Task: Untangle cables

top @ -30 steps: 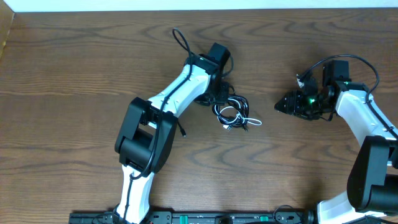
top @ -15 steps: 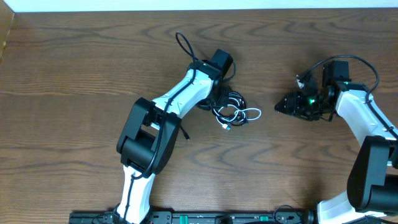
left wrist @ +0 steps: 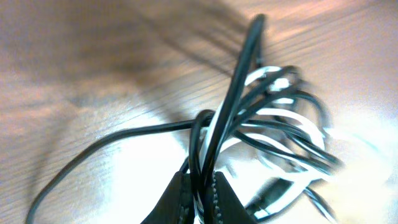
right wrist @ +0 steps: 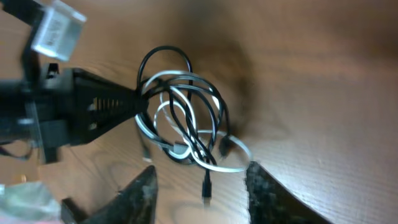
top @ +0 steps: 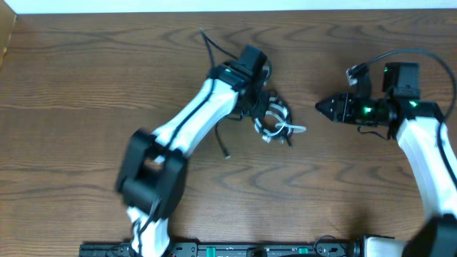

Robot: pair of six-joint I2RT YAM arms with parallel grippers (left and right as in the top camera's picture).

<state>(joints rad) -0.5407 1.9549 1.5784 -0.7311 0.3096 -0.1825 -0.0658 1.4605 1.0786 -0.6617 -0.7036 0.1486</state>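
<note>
Jaws of my left gripper (left wrist: 199,191) pinched tight on black strand of cables (left wrist: 267,124). My right gripper (right wrist: 200,174): jaws partly apart, gripping nothing; I see bundle just ahead of them. Cables mid table (top: 86,86), between both grippers.

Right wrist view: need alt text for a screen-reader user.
A looped bundle of thin black and white cables over a wooden table, pinched at one edge by the left gripper. The right gripper sits at the bottom of the frame, jaws open and holding nothing.
</note>
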